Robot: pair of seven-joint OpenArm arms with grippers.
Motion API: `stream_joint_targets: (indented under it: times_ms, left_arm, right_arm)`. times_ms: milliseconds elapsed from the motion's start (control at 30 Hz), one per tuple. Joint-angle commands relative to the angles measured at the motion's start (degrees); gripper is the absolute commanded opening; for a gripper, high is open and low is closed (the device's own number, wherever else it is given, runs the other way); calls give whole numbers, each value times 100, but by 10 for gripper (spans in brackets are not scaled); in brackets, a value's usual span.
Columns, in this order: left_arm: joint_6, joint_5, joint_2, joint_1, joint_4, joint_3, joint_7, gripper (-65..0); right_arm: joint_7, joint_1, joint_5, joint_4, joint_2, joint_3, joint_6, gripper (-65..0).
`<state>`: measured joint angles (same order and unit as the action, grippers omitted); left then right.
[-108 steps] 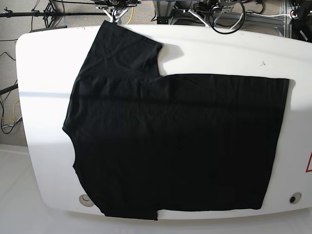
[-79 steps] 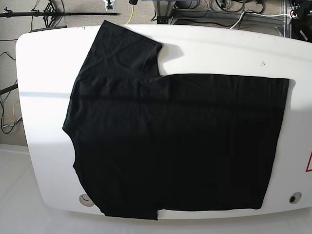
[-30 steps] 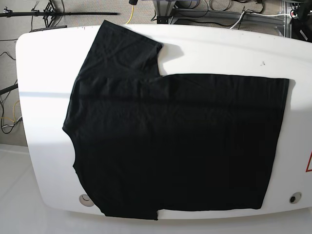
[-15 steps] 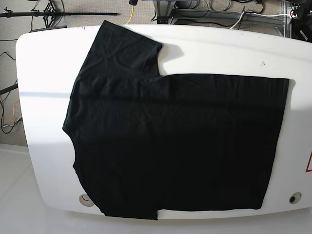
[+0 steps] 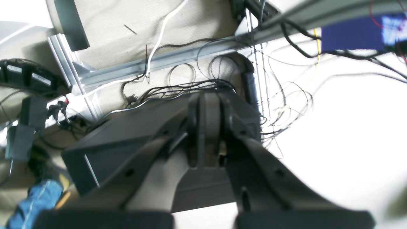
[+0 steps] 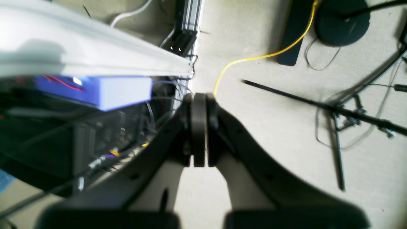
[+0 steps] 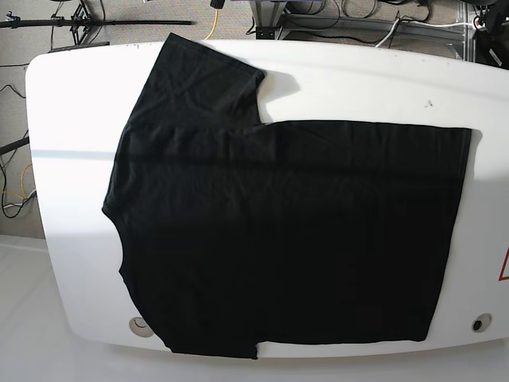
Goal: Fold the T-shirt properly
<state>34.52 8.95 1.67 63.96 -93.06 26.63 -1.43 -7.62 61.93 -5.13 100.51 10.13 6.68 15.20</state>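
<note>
The T-shirt (image 7: 286, 231) lies flat on the table (image 7: 71, 119), unmoved since earlier.

The T-shirt (image 7: 286, 231) lies flat on the table (image 7: 64, 119); bare margins flank it.

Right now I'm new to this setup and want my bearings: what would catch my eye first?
A big black T-shirt lies spread flat over most of the white table, one sleeve reaching the far edge. Both wrist views show shut fingers over cables and carpet, off the table; the right's hold nothing either.
</note>
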Motion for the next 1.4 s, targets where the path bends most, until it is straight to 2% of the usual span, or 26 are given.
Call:
stream_joint_targets:
  times_ms: [0,100,233,467,533,600,667,867,933,1200,1367]
  left_arm:
    - [321,-191,6,104,-398,55,22,-606]
    - [536,-302,-6,34,-572,84,176,-583]
    - [548,-470,-50,-42,-881,80,397,-531]
    - [292,-605,-144,-145,-1386,74,748,-455]
    - [205,-585,-152,-155,-1513,74,800,-436]
    - [107,-583,-128,-198,-1809,78,967,-393]
    - [68,-586,-122,-209,-1875,95,988,-382]
    - [45,-607,-102,-306,-1928,170,1000,-362]
    - [119,-642,-72,-492,-1898,307,902,-330]
    - [209,-817,122,-901,-1917,463,900,-299]
    - [331,-896,381,-1226,-1976,387,1075,-312]
  right_arm:
    - [21,104,-258,523,30,345,17,-646]
    - [-121,80,-460,820,14,550,30,-648]
    - [-309,47,-727,1292,2,740,56,-650]
    - [-389,-6,-888,1769,33,753,84,-633]
    - [-383,-17,-851,1821,40,732,77,-611]
    - [-355,-19,-800,1865,49,703,36,-552]
    - [-334,-11,-758,1911,48,686,32,-512]
    - [-299,-37,-693,1974,39,677,30,-408]
    - [-368,-128,-787,1961,14,789,61,-368]
    - [-482,-466,-994,1945,-15,915,49,-336]
    - [-504,-657,-1009,1852,-1,924,54,-318]
